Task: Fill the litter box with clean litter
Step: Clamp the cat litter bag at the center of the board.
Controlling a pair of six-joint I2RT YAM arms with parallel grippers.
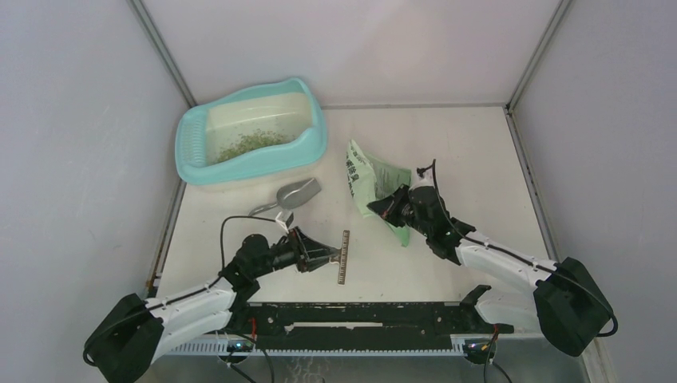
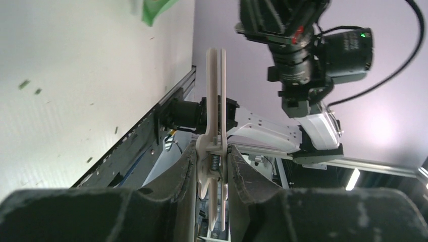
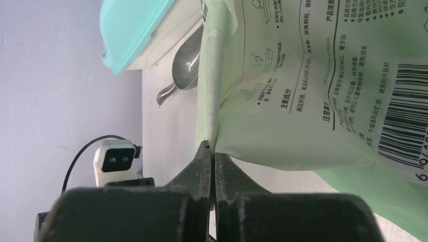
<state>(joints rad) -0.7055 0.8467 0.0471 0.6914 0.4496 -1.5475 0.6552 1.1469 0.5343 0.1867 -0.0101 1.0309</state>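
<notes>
Progress: late, by my judgement; litter is in and clipping the bag shut is left.
Litter box [image 1: 190, 156]: far-left corner of the worktop [image 1: 479, 159], holding sparse litter [image 1: 251, 144].
Bag [image 3: 303, 75]: mid-worktop; contents not visible.
Right gripper [image 3: 212, 151]: closed, pinching the bag's edge.
Left gripper [image 2: 212, 157]: narrowly parted, clamped on a white clip [image 2: 216, 101].

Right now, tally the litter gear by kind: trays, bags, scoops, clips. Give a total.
Trays: 1, the light turquoise plastic litter box, with some litter inside.
Bags: 1, the flat green printed bag, pinched at its edge by the right gripper.
Scoops: 1, the grey metal scoop.
Clips: 1, the white plastic spring clip, in the left gripper.
Total: 4.
</notes>
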